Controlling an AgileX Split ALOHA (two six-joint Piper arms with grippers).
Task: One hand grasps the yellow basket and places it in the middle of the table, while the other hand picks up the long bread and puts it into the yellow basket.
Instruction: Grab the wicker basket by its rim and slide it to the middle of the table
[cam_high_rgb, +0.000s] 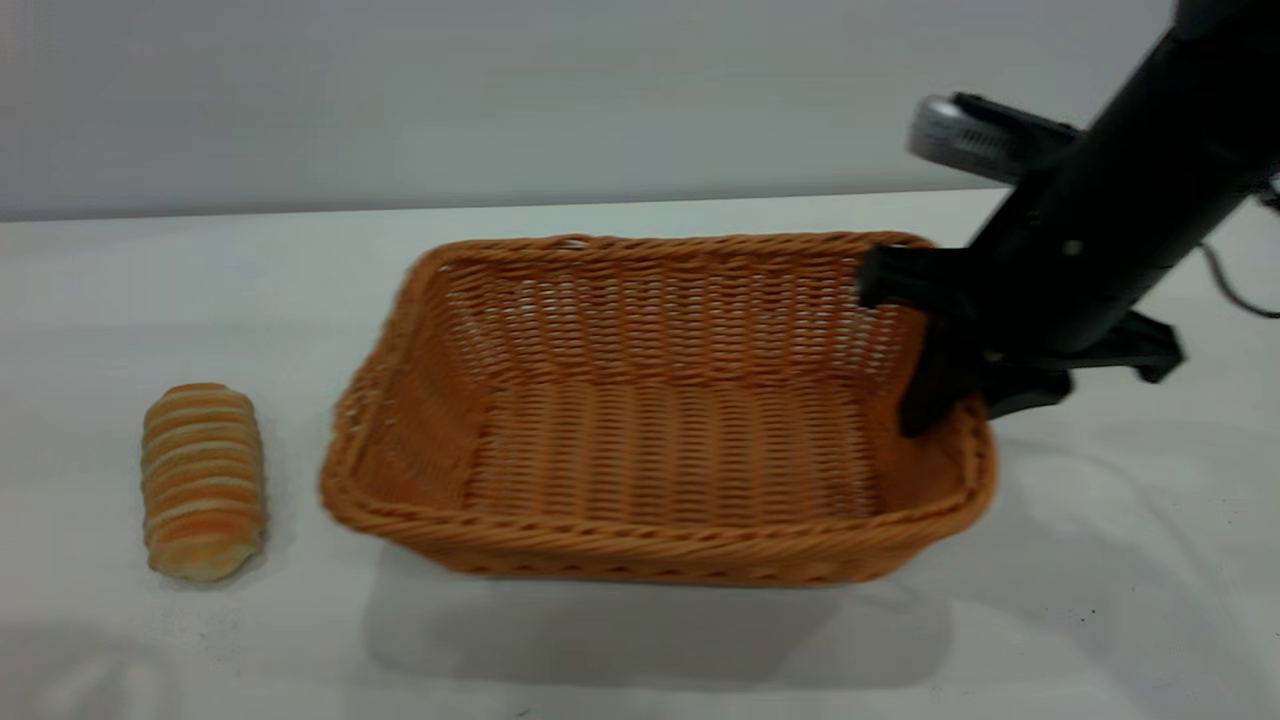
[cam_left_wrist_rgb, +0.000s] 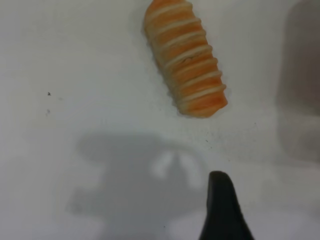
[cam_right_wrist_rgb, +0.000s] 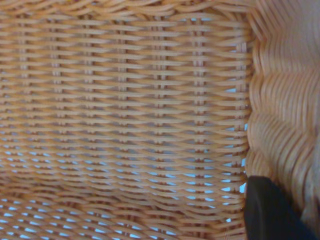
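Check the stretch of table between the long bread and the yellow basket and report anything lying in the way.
Nothing visible lies there. The long bread rests on bare table left of the yellow basket, with only the near-left braided rim to clear. The right gripper grips the basket's right wall.

The right gripper holds the yellow basket (cam_high_rgb: 660, 470) just above the white surface, near its middle, and, at the basket's nine o'clock and apart from it, the long bread (cam_high_rgb: 203, 480) lies flat.
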